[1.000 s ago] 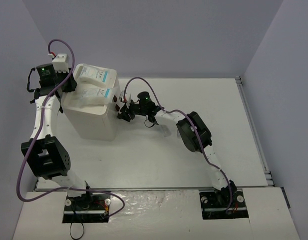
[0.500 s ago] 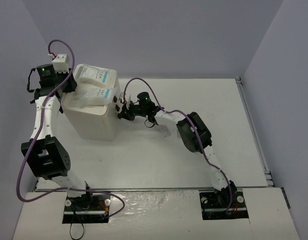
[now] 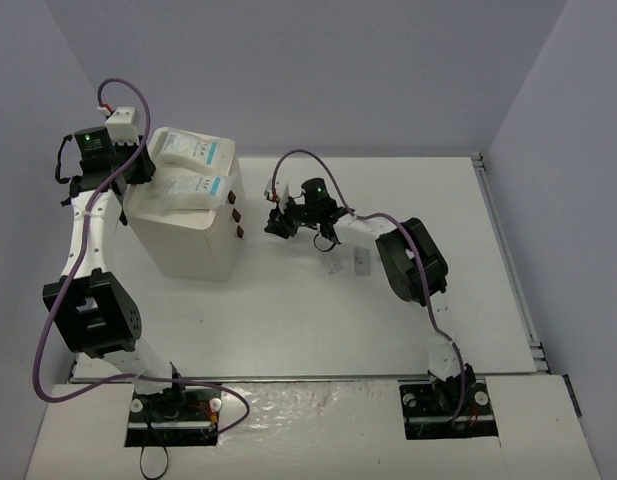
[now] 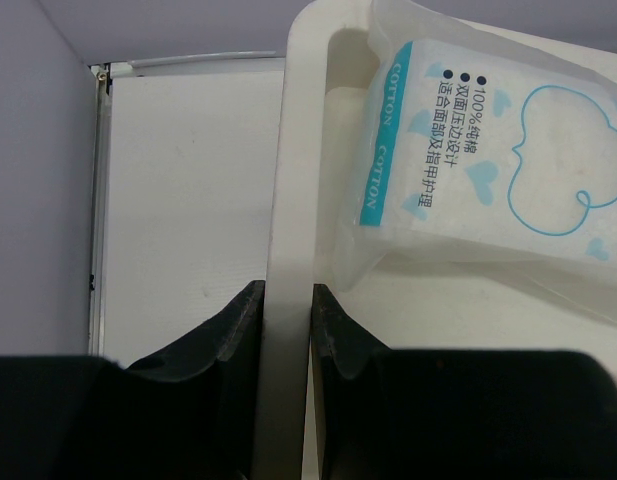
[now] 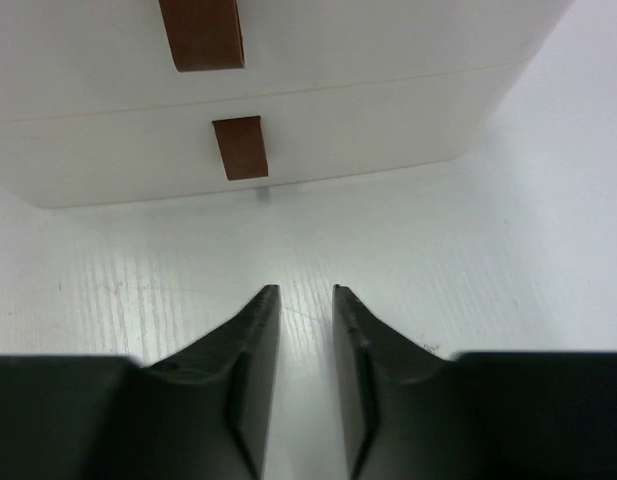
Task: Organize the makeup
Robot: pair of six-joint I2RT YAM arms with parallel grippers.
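Note:
Two flat white packets with teal labels lie on top of the large white box [image 3: 188,245], one at the back [image 3: 191,151] and one in front [image 3: 195,187]. One packet [image 4: 488,160] shows in the upper right of the left wrist view. My left gripper [image 3: 140,166] is shut on the box's rim [image 4: 286,200], one finger on each side of it [image 4: 286,292]. My right gripper [image 3: 279,224] hovers low over the table, right of the box front [image 5: 368,90], jaws a little apart and empty [image 5: 303,295]. Two small clear tubes [image 3: 334,266] [image 3: 363,265] lie on the table under the right arm. Brushes and the brown stick are out of view.
The box's dark red drawer knobs [image 3: 237,221] face my right gripper; two of them show in the right wrist view [image 5: 201,30] [image 5: 240,147]. Grey walls stand to the left, behind and to the right. The table's rail [image 3: 508,260] runs along the right edge.
My right gripper has pulled back to the right, away from the drawer knobs it was touching. The two clear tubes now show beneath its arm. The left arm has not moved.

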